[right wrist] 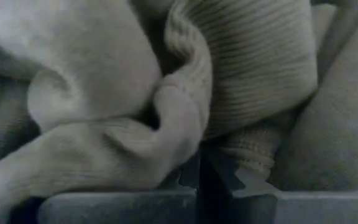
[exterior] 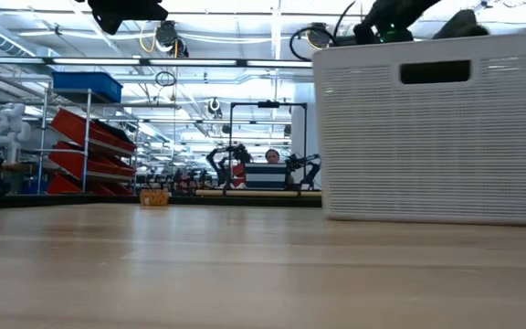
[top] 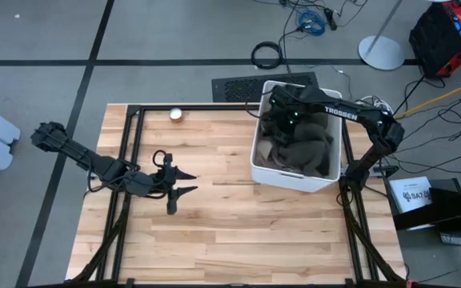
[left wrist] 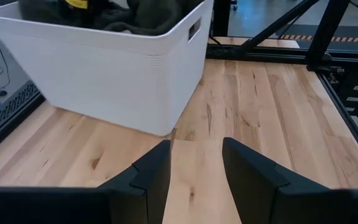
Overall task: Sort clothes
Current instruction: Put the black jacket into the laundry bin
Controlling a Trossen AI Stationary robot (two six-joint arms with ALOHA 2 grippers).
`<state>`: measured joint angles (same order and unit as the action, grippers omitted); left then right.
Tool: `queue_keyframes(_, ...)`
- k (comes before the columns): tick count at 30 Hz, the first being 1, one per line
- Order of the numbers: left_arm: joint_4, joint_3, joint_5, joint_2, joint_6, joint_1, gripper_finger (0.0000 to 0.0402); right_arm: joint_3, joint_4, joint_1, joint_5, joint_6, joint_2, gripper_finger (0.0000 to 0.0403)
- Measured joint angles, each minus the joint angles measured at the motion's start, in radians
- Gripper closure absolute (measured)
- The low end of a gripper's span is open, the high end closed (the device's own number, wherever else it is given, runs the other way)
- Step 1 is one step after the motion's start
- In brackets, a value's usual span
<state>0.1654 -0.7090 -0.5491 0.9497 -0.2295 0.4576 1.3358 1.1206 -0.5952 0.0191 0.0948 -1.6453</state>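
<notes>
A heap of dark olive and black clothes [top: 306, 148] fills the white plastic bin [top: 296, 178] at the table's right side. My right gripper [top: 282, 120] reaches down into the bin's far left part. Its shut fingers [right wrist: 207, 177] sit among folds of olive-grey fabric [right wrist: 247, 62] with a ribbed hem. My left gripper [top: 178, 182] hangs open over the bare wood left of the bin, pointing at it, with nothing between its fingers [left wrist: 196, 149]. The left wrist view shows the clothes [left wrist: 142, 15] piled above the bin's rim [left wrist: 104, 37]. My right gripper comes from above, pointing down, and its shut fingertips [right wrist: 229, 177] lie against a bulging fold of the olive-grey garment [right wrist: 166, 124] beside its ribbed hem [right wrist: 253, 149]. I cannot tell whether any fabric is caught between the fingers. The garment lies in the bin.
A small round object [top: 176, 114] sits near the table's far edge. Black frame rails [top: 130, 152] run along the table's left and far sides. Bare wood [top: 238, 232] stretches between the bin and the near edge. A person [exterior: 272, 157] shows far off in the room.
</notes>
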Motion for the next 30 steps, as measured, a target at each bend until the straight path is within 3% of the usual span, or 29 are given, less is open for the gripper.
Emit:
queue_keyframes(5, 0.0, 0.0, 0.0, 0.0, 0.0, 0.0, 0.0247, -0.073, 0.001, 0.012, 0.111, 0.084, -0.011, 0.0402)
queue_keyframes(9, 0.0, 0.0, 0.0, 0.0, 0.0, 0.0, 0.0247, -0.061, 0.004, 0.045, 0.142, 0.134, -0.01, 0.0402)
queue_keyframes(14, -0.001, 0.0, 0.0, 0.0, 0.0, 0.0, 0.0247, -0.008, -0.014, 0.067, 0.134, 0.082, -0.014, 0.0402)
queue_keyframes(20, 0.0, 0.0, 0.0, 0.0, 0.0, 0.0, 0.0247, 0.186, 0.184, 0.067, 0.138, 0.005, -0.017, 0.0399)
queue_keyframes(27, 0.0, 0.0, 0.003, 0.0, 0.0, 0.0, 0.0247, 0.475, 0.37, 0.067, 0.135, -0.081, -0.016, 0.036)
queue_keyframes(30, 0.0, 0.0, 0.006, 0.0, 0.0, 0.0, 0.0247, 0.61, 0.439, 0.085, 0.062, -0.137, -0.013, 0.0374)
